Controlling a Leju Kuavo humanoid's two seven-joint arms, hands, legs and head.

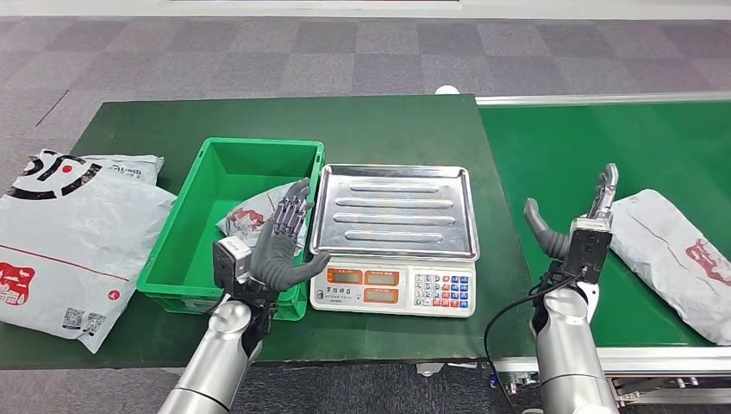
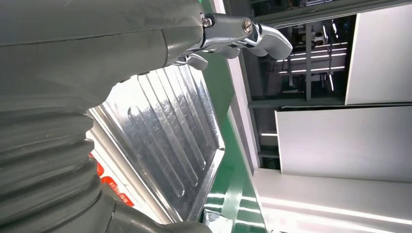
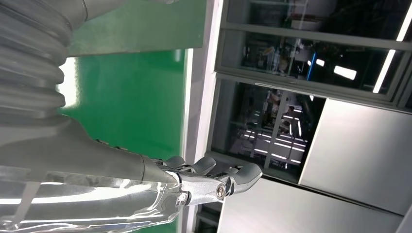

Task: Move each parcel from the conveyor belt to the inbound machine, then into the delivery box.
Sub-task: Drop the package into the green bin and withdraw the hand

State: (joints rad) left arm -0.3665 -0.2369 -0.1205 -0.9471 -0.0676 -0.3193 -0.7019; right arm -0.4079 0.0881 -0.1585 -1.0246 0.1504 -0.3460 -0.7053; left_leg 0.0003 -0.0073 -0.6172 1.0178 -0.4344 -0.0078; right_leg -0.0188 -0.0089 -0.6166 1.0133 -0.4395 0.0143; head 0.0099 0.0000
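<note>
A green table (image 1: 388,129) stands on grey carpet tiles, with the green conveyor belt (image 1: 552,164) butted against its right side. On the belt lies a grey parcel (image 1: 681,259) — just beside the right hand (image 1: 577,228), which hovers open and empty, fingers straight. The left hand (image 1: 280,246) is open too, fingers spread, over the near corner of the green delivery box (image 1: 185,233) next to the scale (image 1: 392,233) — a second parcel (image 1: 250,220) lies in the box just beyond it. A large bag (image 1: 69,241) rests further left.
</note>
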